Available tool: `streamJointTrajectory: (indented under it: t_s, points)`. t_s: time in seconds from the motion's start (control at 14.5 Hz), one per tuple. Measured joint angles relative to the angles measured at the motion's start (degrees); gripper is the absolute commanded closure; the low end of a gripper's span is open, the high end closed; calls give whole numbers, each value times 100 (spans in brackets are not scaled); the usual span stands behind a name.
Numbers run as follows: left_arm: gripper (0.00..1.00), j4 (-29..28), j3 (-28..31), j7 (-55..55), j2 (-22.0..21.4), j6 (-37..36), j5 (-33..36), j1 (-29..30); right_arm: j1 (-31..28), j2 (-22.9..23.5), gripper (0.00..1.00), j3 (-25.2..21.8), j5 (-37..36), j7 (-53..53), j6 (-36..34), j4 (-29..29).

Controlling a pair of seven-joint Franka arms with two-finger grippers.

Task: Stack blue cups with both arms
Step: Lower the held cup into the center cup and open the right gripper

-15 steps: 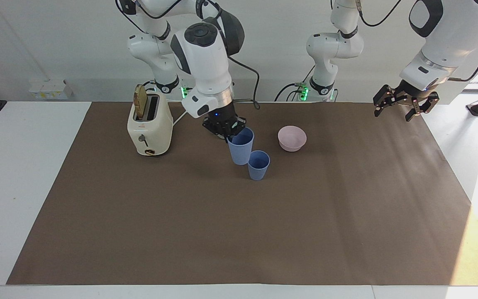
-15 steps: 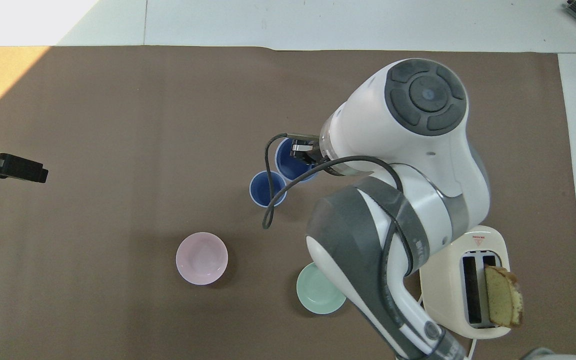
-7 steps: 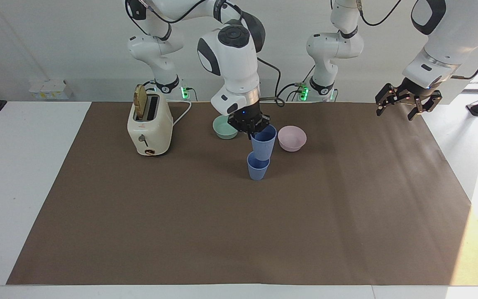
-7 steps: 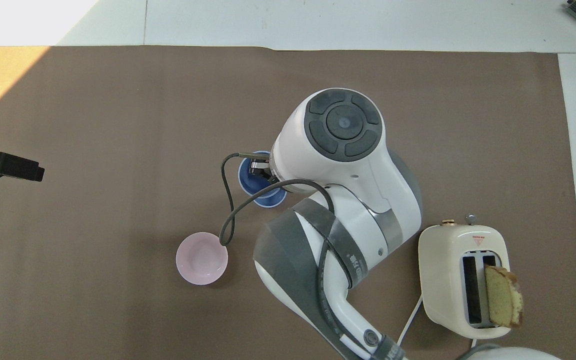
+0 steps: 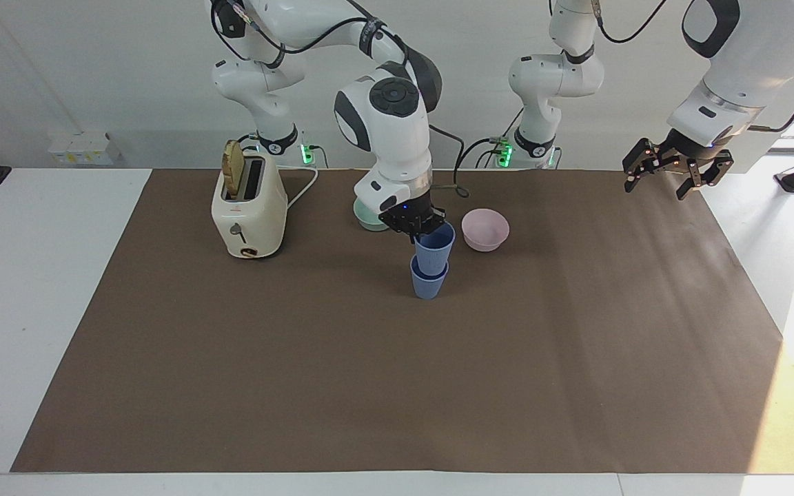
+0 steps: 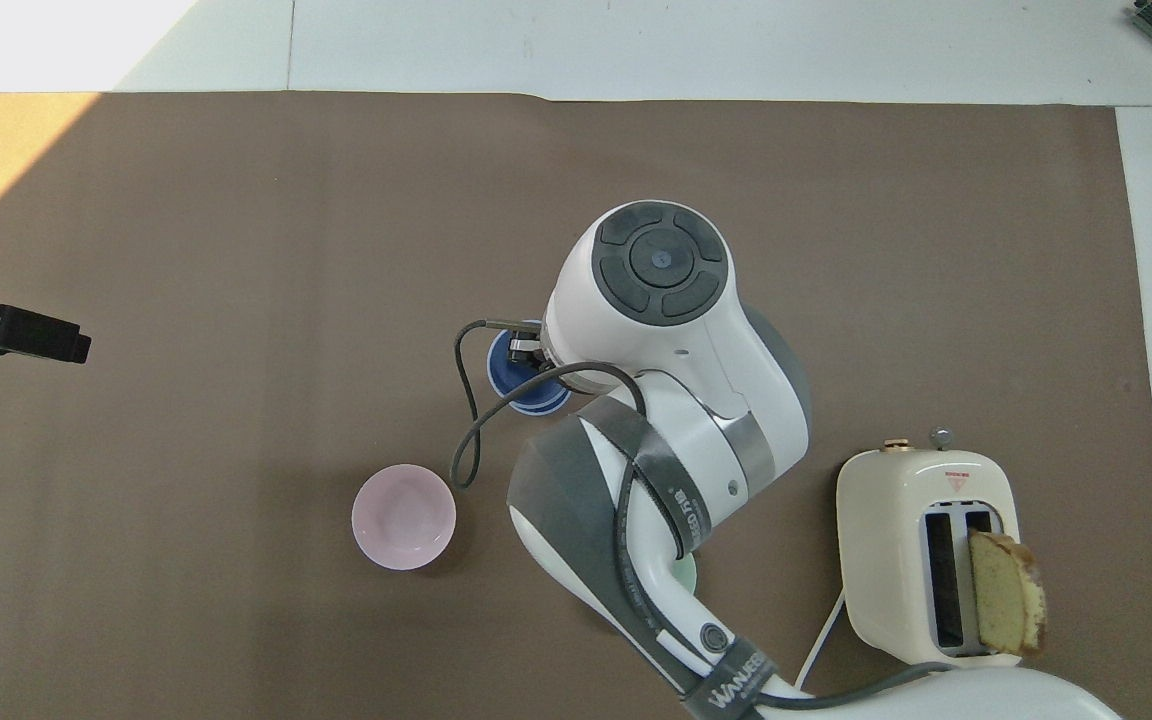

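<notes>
**A:** Facing view first. The right gripper [image 5: 419, 227] is pinching the rim of the upper blue cup [image 5: 434, 249], and that cup sits partway down in the lower blue cup [image 5: 429, 281], which stands on the brown mat [image 5: 397, 386] just beside the pink bowl [image 5: 485, 229], a touch farther from the robots.

**B:** Not seated, I'd say; a good part of the upper cup's wall shows above the lower rim. What's the trick here?

**A:** Go straight down, keep the cup upright, and let go only once it stops sinking. Any tilt could wedge it or tip the lower cup over.

**B:** And the left gripper [image 5: 673, 173]?

**A:** Waiting with its fingers spread, over the mat's edge at the left arm's end, well apart from the cups.

**B:** Overhead view now.

**A:** The right arm covers most of the action. Only a blue crescent of the cups [image 6: 526, 380] peeks out beside the wrist, with the pink bowl [image 6: 403, 516] nearer the robots. The toaster [image 6: 921, 555] with its slice stands well clear, toward the right arm's end.

**B:** So alignment can't be judged from above?

**A:** No, trust the facing view for that.
</notes>
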Motion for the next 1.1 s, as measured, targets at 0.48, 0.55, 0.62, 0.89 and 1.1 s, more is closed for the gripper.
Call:
streamJointTrajectory:
  t_s: [0.48,0.55,0.62,0.89,1.1]
  points:
    - [0,0,-9,0,0,-1,0,-1,9,1,77,2,1,0,141,-211]
    - [0,0,-9,0,0,-1,0,-1,11,4,1,2,2,2,149,-240]
    - [0,0,-9,0,0,-1,0,-1,12,11,0,2,2,5,189,-279]
    - [0,0,-9,0,0,-1,0,-1,16,37,0,6,2,8,331,-341]
    - [0,0,-10,0,0,-1,0,-1,-2,32,0,-23,-1,9,334,-319]
